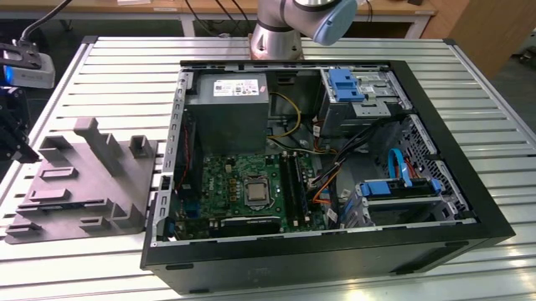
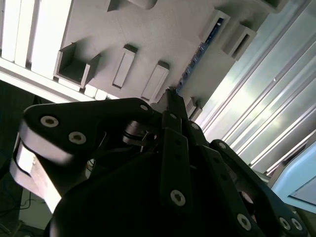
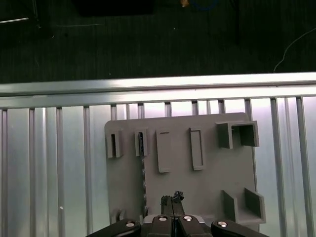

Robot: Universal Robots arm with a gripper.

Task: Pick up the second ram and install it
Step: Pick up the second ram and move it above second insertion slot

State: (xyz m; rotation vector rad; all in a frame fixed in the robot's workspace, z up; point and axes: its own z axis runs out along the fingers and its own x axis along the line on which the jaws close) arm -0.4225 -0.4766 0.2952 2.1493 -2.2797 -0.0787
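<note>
- Gripper (image 3: 172, 200) was seen in both wrist views (image 2: 170, 95), held well above the grey holder block (image 3: 212, 182), fingertips pointed down at it.
- Fingers were seen pressed together, tip to tip, with nothing clamped between them.
- The second ram (image 3: 143, 177) was found below the gripper, stood on edge in a narrow groove of the holder block and not gripped.
- In the second wrist view the ram (image 2: 197, 53) was seen as a thin blue strip running away from the fingertips, its near end just beyond them and slightly off to one side.
- No contact between the fingers and the ram was seen; the fingertip line was offset beside the strip, not over it.
- Other pockets and upright posts of the holder block (image 2: 163, 29) were seen around the groove; their contents could not be made out.
- The holder block (image 1: 84, 188) was laid on the slatted aluminium table (image 1: 125, 75), near the table edge, with dark floor (image 3: 148, 44) beyond it.
- In the exterior view the open computer case (image 1: 335, 263) was seen on the same table, just beside the holder block and off to the side of the gripper's position.
- Inside the case, the green motherboard (image 1: 226, 175) and the grey power-supply box (image 1: 226, 119) were seen, both well apart from the ram.
- The arm's base (image 1: 280, 31) was mounted behind the case.
</note>
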